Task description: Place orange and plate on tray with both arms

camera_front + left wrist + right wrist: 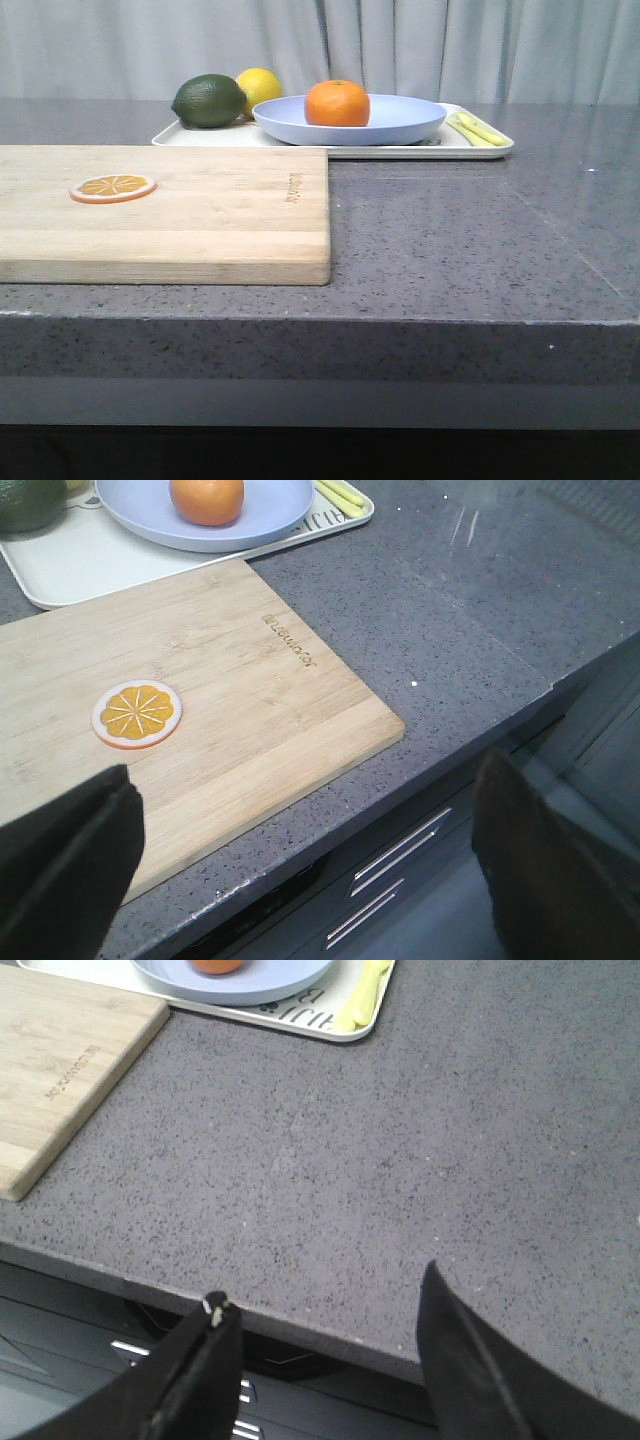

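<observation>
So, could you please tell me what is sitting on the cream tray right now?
The tray holds the plate with the orange in it, a dark green fruit, a lemon and pale yellow strips. The tray surface beneath the plate is hidden.

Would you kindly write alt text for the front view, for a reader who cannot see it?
An orange sits in a pale blue plate on a cream tray at the back of a grey countertop. A dark green fruit and a lemon sit on the tray's left; a wooden cutting board with an orange slice lies in front.
</observation>
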### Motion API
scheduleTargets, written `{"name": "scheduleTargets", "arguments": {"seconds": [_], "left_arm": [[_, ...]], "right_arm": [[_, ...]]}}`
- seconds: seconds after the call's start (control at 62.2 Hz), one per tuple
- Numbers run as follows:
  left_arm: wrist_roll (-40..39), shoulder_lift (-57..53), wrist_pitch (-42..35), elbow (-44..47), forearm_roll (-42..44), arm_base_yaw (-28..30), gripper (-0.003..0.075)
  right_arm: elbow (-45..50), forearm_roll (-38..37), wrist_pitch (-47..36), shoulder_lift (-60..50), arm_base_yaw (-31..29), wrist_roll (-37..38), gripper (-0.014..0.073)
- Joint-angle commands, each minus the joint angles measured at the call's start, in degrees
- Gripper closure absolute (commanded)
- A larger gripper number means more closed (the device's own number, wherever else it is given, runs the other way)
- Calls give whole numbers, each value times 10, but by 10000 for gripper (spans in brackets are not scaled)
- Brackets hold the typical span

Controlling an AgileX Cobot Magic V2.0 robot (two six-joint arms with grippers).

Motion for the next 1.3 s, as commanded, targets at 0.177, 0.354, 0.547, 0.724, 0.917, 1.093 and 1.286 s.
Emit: {"name": "scheduleTargets", "arguments": {"seconds": [0.177,0.354,0.547,0.724,0.917,1.093,1.286], "left_arm": [[-2,1,-38,-15,-12,0,377],[-2,1,-38,-15,-12,0,594],[-2,1,-38,-15,-11,0,741],[-2,1,-38,-15,-11,0,740],[-2,1,-38,-15,-11,0,740],[-2,-6,-43,-10,-12,0,740],[1,-69,-59,37,9,63,740]], "right_arm": [[-11,-3,-7,5,0,-5,372],[-11,-3,-8,5,0,-5,579],[-11,-3,-11,5,0,-5,659],[-11,-3,-12,5,0,-5,659],[-11,-3,-12,5,0,-5,659],[-11,-3,-12,5,0,-5,659],[-11,-3,-12,5,0,-5,659]]}}
